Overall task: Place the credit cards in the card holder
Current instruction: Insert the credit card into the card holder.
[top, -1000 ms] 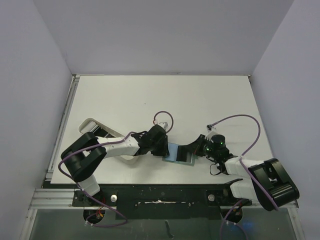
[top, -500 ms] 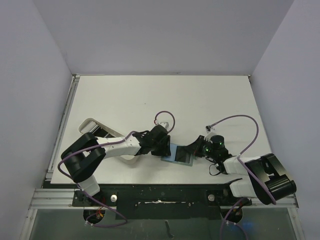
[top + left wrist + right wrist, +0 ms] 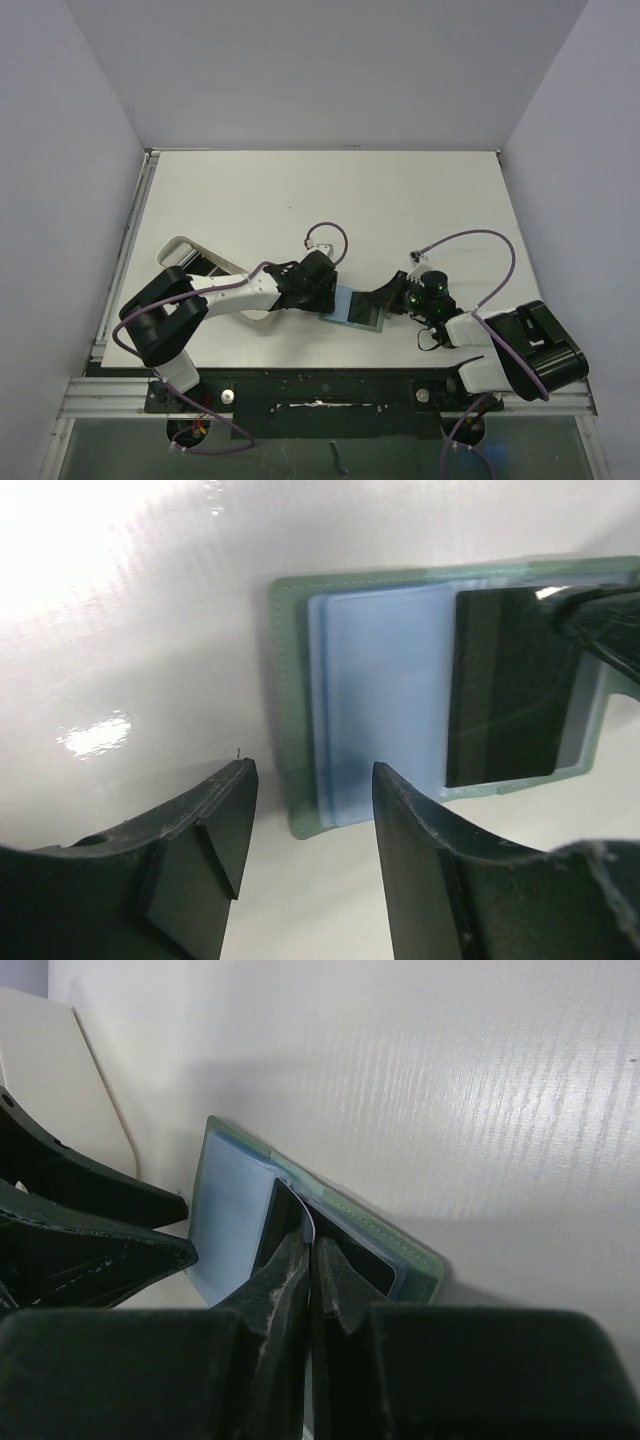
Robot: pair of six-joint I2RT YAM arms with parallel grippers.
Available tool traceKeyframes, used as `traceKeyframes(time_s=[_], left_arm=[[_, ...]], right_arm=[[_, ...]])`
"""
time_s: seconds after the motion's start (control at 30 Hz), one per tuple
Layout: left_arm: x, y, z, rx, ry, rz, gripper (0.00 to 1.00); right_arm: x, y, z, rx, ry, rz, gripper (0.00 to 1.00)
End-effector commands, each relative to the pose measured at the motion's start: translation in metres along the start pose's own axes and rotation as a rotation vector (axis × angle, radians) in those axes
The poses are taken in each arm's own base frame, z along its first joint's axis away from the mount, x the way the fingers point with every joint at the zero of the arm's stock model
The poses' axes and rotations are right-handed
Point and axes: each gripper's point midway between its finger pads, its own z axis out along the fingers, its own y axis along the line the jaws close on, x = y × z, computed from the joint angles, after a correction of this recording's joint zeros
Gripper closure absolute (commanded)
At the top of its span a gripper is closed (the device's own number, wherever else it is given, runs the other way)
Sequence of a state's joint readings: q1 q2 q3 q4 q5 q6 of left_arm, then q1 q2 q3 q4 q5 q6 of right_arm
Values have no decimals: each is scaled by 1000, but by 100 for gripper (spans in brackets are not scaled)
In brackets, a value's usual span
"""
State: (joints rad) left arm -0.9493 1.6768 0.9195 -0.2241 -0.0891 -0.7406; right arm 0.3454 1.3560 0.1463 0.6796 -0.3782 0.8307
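Left wrist view | card holder (image 3: 370, 710) open, one credit card (image 3: 505, 680) seems partly in | right gripper (image 3: 308, 1250) pinches it | left gripper (image 3: 310, 810) half-wide, empty | seating not finished

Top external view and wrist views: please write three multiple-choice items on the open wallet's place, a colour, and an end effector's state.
1. Where on the white table does the open sage green folding card holder lie?
A. near the front edge, between the left end effector and the right end effector
B. at the far edge
C. in the far left corner
2. What colour is its slotted inside?
A. red
B. light blue
C. yellow
3. How is the left end effector?
A. shut, holding nothing
B. shut on the card holder
C. open, holding nothing
Key: 1 A, seen from above; 2 B, light blue pockets in the left wrist view; 3 C, its fingers stand apart, nothing between.
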Motion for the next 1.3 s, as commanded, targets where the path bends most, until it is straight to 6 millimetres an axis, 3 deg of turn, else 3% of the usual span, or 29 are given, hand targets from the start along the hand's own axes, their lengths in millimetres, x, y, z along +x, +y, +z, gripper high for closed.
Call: traceKeyframes(time_s=[0.0,0.1,0.47,1.1,1.17,1.27], left_arm=[[-16,10,-12,-60,-59,29,51],[-11,13,-6,-70,-36,29,50],[9,-11,5,77,24,-27,55],[16,-29,9,152,36,-44,57],[16,-31,10,158,36,-42,58],[15,-31,10,154,35,-42,58]], right_arm=[[3,-10,0,25,-9,-16,100],[5,-12,1,25,-5,-13,100],[3,-6,3,-5,-9,-4,100],[1,5,5,-50,-15,22,100],[1,3,6,-43,-7,25,96],[0,0,6,-9,4,24,79]])
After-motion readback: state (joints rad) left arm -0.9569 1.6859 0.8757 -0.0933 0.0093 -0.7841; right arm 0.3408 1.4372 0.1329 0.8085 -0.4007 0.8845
